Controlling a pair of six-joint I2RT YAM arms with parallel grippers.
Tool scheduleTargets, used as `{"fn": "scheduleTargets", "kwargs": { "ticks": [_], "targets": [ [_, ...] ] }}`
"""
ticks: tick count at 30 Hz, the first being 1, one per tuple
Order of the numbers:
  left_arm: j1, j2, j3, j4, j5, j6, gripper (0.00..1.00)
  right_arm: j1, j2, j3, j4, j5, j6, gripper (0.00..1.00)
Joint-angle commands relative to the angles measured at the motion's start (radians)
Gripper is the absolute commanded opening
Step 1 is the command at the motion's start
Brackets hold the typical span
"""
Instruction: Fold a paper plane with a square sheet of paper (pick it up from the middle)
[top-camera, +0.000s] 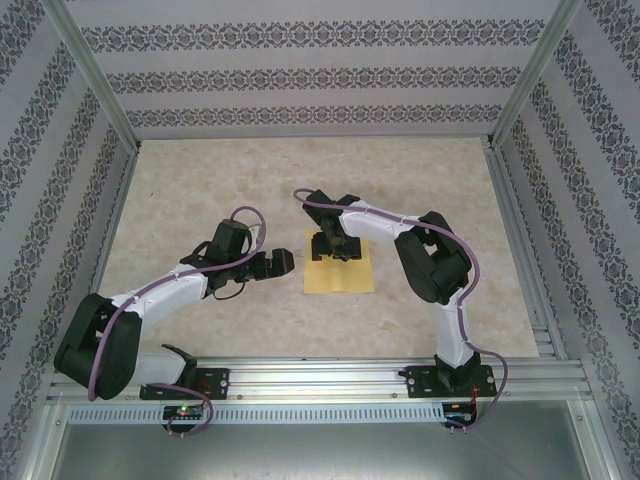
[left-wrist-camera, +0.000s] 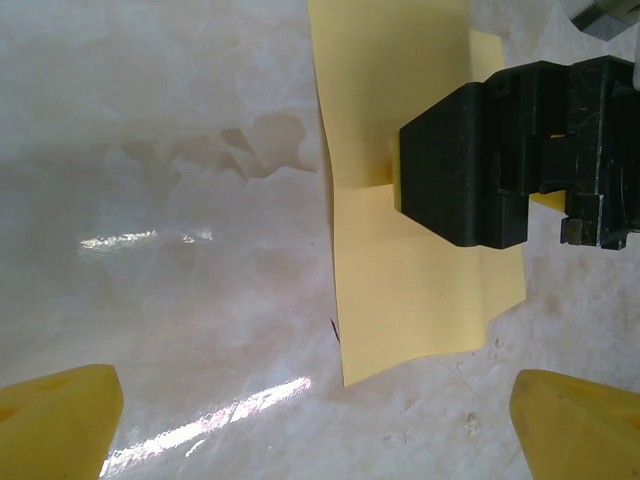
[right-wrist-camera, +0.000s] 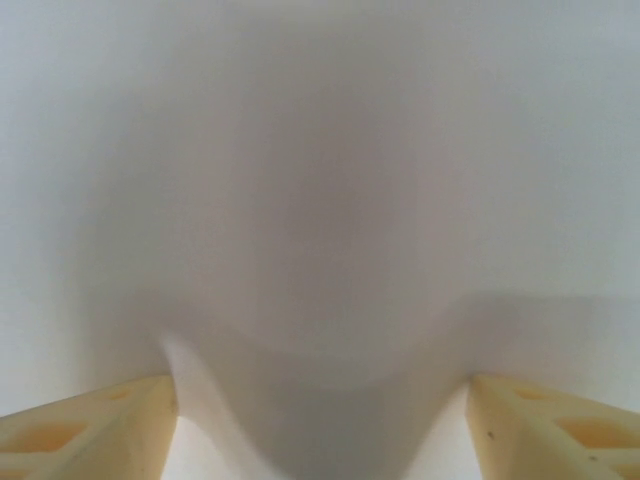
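The square sheet of paper (top-camera: 345, 278) lay flat near the middle of the desk (top-camera: 190, 190), between the two arms. We judged it very light and limp. Pushed sideways it would slide over the smooth desk, and pinched carelessly it would take a crease we did not want. A flat sheet gives nothing to grip from above, so the place to take it was the middle: press both fingers down and draw them together until a ridge stands up between them.

The right tool (top-camera: 335, 247) stood on the sheet, towards its far part, pointing down. In its own wrist view the fingers (right-wrist-camera: 90, 430) stood well apart at the lower corners and a rounded hump rose between them. We took that for paper buckling upward, not yet clamped. The left tool (top-camera: 278, 263) hovered just beside the sheet's left edge, spread wide and holding nothing, its fingertips (left-wrist-camera: 60, 415) apart from the paper.

Much was hard to read. The right wrist view was washed out and blurred, so the paper looked nearly white there, and we could not tell whether the pads touched the hump. In the left wrist view the black body of the right tool covered the pinch itself. A paler strip at the sheet's far corner might have been a second layer or just light; we could not say which
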Motion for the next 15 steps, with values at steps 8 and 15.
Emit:
{"fn": "scheduleTargets", "kwargs": {
  "ticks": [8, 15],
  "targets": [
    [-0.013, -0.017, 0.026, -0.029, -0.022, 0.009, 1.0, 0.009, -0.08, -0.022, 0.005, -0.027, 0.013, 0.57],
    [-0.012, -0.057, 0.005, -0.039, -0.077, -0.01, 1.0, 0.006, -0.205, -0.067, 0.084, -0.106, 0.042, 0.45]
  ]
}}
